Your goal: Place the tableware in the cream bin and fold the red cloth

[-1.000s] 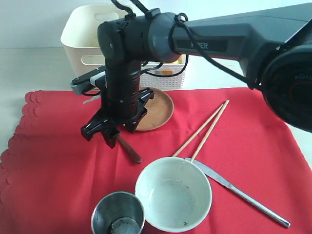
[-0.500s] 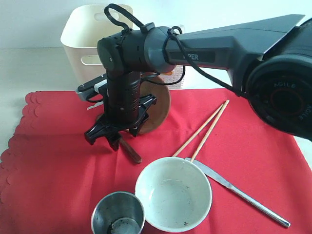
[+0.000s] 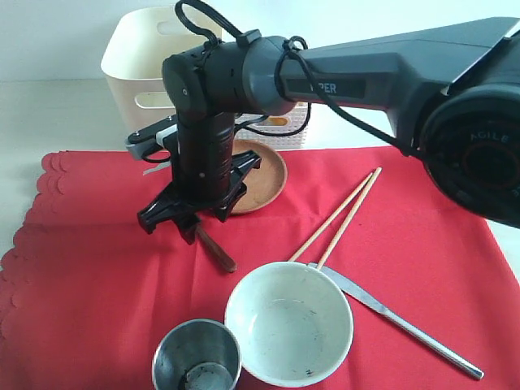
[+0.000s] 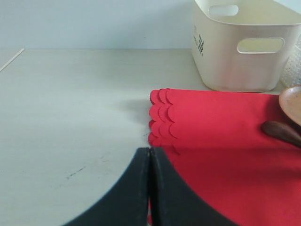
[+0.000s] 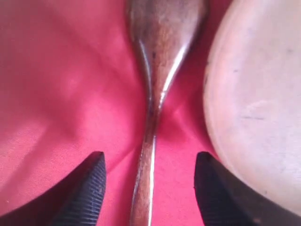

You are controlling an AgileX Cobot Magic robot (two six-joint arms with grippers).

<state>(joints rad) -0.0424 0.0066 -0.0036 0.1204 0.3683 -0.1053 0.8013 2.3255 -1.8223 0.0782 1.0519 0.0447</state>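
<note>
Nearest me, the steel cup (image 3: 197, 357) and the pale green bowl (image 3: 288, 321) stand close together on the red cloth (image 3: 89, 268). The steel knife (image 3: 398, 321) lies to the bowl's right, its tip by the rim. The bowl looks breakable and the cup slick, so I'd take each by its rim. The knife is thin and flat, awkward to pinch off soft fabric.

Beyond them the wooden chopsticks (image 3: 337, 215) slant away; they look light and apt to roll apart. Left of those, the right gripper (image 5: 148, 188) is down over the dark wooden spoon (image 5: 149, 117). Its jaws stand wide on either side of the slim neck and have hold of nothing yet. The spoon looks light, stiff and polished, so a firm squeeze across the handle seems right.

The brown plate (image 3: 264, 171) sits just beside the spoon on the right, close to one finger, so there is little room on that side. To the left is bare cloth.

Further back, off the cloth, stand the cream bin (image 3: 146, 61) and a white perforated basket (image 3: 284, 132). The way up to the bin looks open. The left gripper (image 4: 149, 188) is closed and empty, by the cloth's scalloped left edge. That fabric looks limp and should fold easily.
</note>
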